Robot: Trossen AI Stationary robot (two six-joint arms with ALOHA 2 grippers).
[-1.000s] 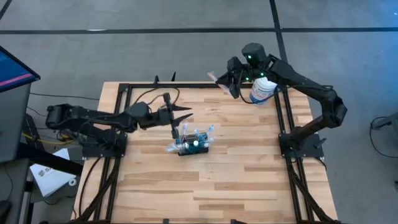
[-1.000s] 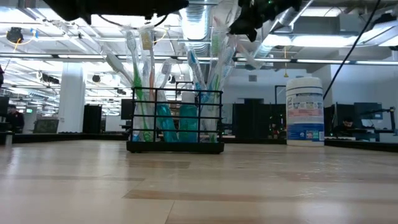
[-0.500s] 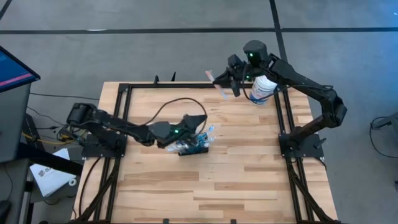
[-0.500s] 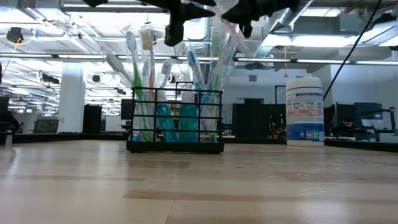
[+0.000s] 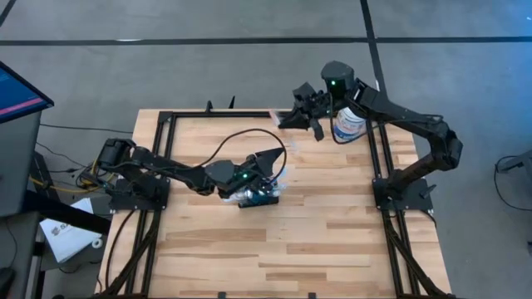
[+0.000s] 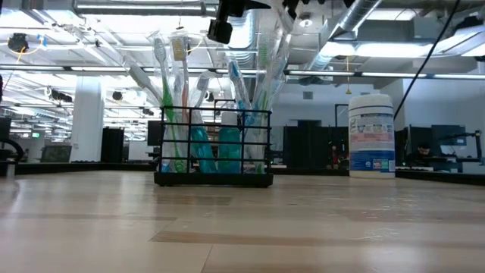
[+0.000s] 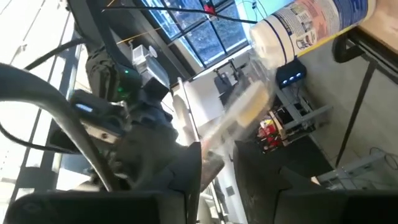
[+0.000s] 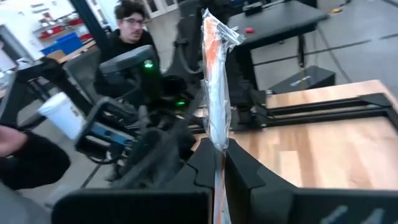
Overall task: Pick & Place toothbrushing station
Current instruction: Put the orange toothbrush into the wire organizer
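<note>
Wooden table (image 5: 332,224) carrying black wire holder (image 5: 259,196) at frame centre; left claw (image 5: 272,164) hovering over it, part-open, gripping nothing visible; right claw (image 5: 293,119), upper right, pinching wrapped toothbrush (image 8: 213,87).

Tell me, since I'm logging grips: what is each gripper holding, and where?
The right gripper pinches a plastic-wrapped orange toothbrush by its middle. Whether the left gripper holds a wrapped toothbrush cannot be told.

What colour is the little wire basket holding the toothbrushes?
Black. The wire basket shows best in the low view, standing on the wooden table.
</note>
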